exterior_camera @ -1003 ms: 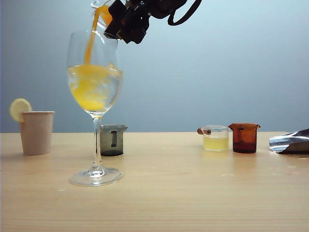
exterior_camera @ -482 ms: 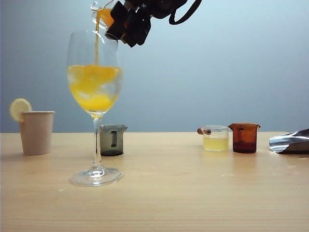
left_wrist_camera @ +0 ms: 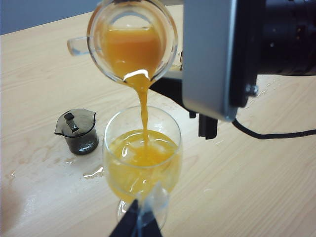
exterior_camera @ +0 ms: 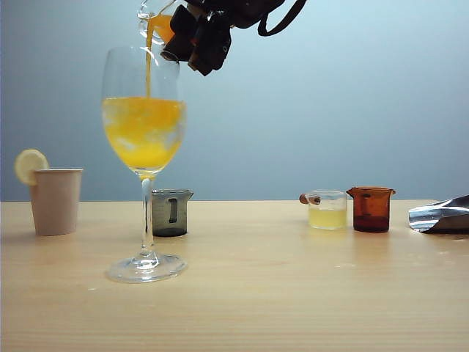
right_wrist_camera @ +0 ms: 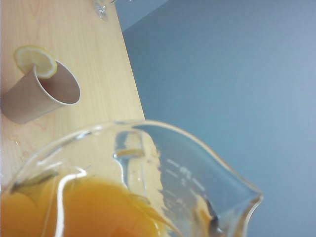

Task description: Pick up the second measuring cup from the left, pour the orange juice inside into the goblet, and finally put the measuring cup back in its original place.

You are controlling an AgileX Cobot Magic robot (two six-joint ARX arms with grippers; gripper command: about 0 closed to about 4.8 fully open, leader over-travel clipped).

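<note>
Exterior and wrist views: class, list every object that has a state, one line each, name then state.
measuring cup: tilted above the goblet, pouring
orange juice: streaming into the goblet
goblet: upright, bowl about half full
right gripper: shut on measuring cup
left gripper: shut on nothing, held above the table
paper cup: upright, lemon slice on rim

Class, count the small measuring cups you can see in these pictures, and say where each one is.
4: a clear cup tilted above the goblet, a smoky grey cup behind its stem, and a pale-yellow-filled cup beside an amber cup on the right.
</note>
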